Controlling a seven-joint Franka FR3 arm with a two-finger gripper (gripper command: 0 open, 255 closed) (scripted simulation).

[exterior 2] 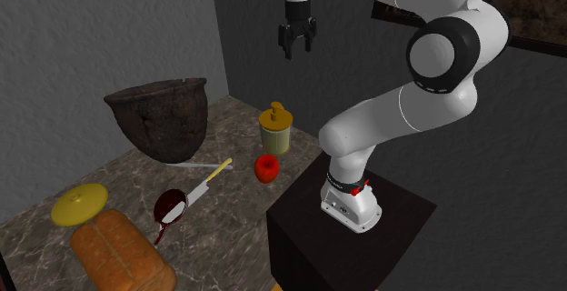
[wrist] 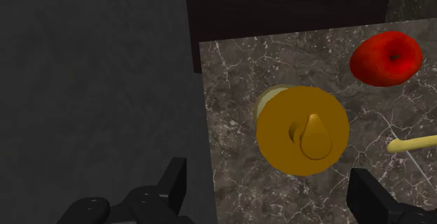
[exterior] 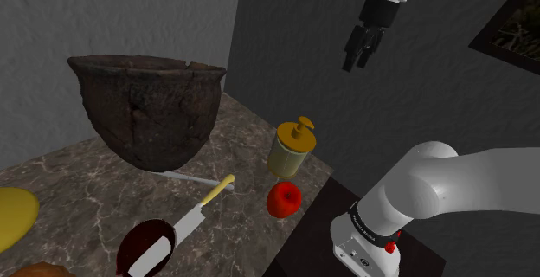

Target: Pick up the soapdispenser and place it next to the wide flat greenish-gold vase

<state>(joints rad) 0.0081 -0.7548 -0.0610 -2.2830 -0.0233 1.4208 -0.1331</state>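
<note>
The soap dispenser (exterior: 292, 148) (exterior 2: 276, 127) is a pale greenish jar with a mustard-yellow pump top, upright near the marble counter's corner. My gripper (exterior: 359, 50) (exterior 2: 296, 42) hangs high above it, open and holding nothing. In the wrist view the dispenser's round yellow top (wrist: 302, 131) lies ahead of the gripper (wrist: 273, 205), whose fingers stand far apart. The wide flat greenish-gold vase (exterior: 13, 215) (exterior 2: 79, 204) sits at the counter's other end, far from the dispenser.
A red apple (exterior: 283, 199) (exterior 2: 265, 167) (wrist: 386, 57) lies close beside the dispenser. A big dark cracked bowl (exterior: 147, 106) (exterior 2: 162, 116) stands behind. A yellow-handled knife (exterior: 201, 211), a dark red spoon (exterior 2: 169, 209) and a bread loaf (exterior 2: 116, 251) lie between. Grey walls close the corner.
</note>
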